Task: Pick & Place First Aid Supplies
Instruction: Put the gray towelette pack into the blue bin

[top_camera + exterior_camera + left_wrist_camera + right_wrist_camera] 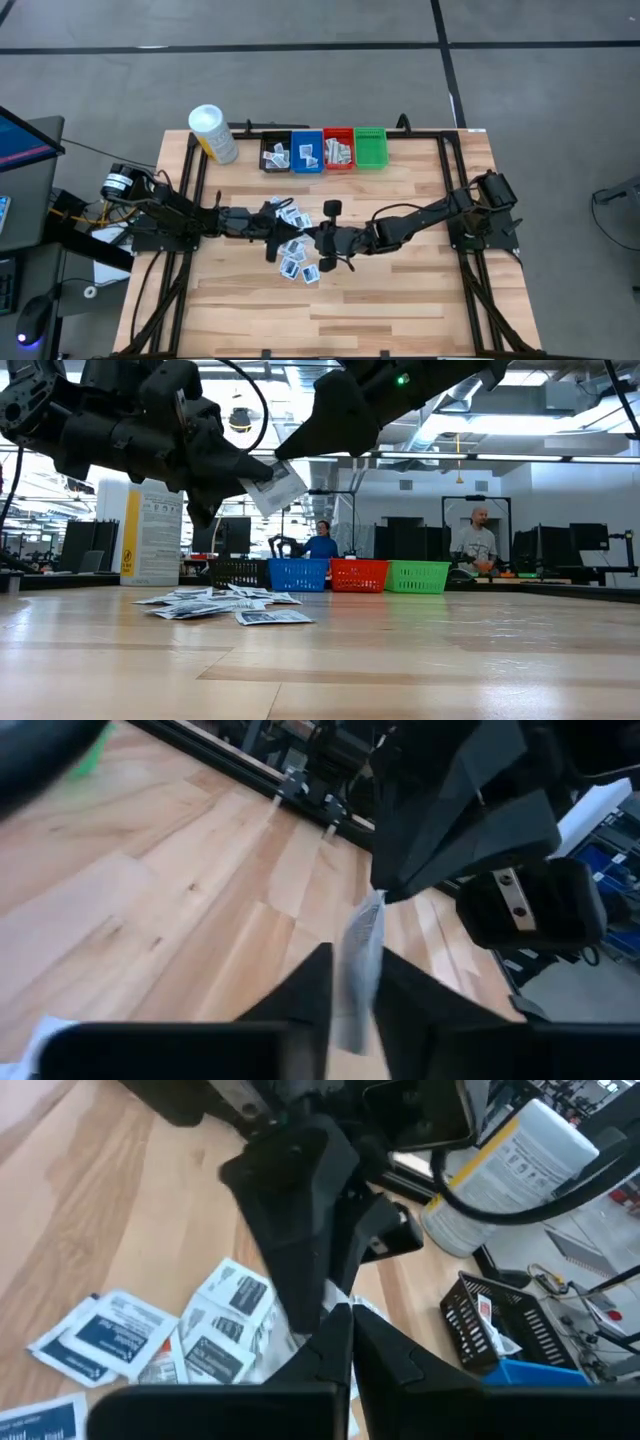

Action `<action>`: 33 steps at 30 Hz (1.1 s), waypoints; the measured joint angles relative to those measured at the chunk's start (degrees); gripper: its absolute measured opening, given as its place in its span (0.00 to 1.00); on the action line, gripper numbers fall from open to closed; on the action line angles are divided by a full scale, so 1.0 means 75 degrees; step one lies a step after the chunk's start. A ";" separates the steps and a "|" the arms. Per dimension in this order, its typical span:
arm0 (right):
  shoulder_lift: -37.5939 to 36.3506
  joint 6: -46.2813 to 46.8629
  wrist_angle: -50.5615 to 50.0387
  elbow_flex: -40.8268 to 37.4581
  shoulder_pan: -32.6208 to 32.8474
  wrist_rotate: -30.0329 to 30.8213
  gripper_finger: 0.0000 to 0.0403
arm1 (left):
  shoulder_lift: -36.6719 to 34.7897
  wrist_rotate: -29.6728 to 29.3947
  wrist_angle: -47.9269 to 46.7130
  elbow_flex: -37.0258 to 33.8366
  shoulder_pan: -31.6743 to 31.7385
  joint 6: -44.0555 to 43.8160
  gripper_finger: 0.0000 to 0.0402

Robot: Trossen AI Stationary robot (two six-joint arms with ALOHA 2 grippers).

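One white first aid packet [272, 488] hangs in the air above the middle of the table, between my two grippers. My left gripper [355, 1005] reaches in from the table's left and is closing on the packet's near end. My right gripper [350, 1342] comes from the right and is shut on the packet's other end. Below them, several more white packets with blue marks [293, 215] [215, 1325] lie flat and loose on the wooden table. My left gripper has one end of the packet [352, 982] between its two closing fingers, coming nearly level from the table's left. The packet stands edge-on between them, lifted clear of the table. My right gripper pinches the opposite end [374, 906] between its fingertips, slanting down from the table's right. Only a white sliver [344, 1308] shows past the fingers in its own wrist view.
Along the far edge stands a row of small bins: black [275, 152], blue [307, 150], red [338, 148] and green [370, 146], the first three holding packets. A white container with a yellow stripe and a white cap [213, 133] stands left of them. Bare wood lies toward the near edge.
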 joint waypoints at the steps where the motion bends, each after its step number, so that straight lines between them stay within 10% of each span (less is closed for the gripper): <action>1: 0.0000 -0.0007 -0.0072 0.0000 0.0000 0.0003 0.02 | 0.0000 -0.0007 0.0000 0.0000 0.0036 0.0028 0.10; 16: 0.0035 0.1462 -0.2629 -0.0050 -0.0094 0.0565 0.43 | 0.0001 -0.1125 -0.0093 -0.0003 0.1072 0.0483 0.02; 33: 0.0041 0.1402 0.0876 -0.2629 -0.0941 0.0010 0.39 | 0.0139 0.0541 -0.1977 0.1898 0.4550 0.2196 0.02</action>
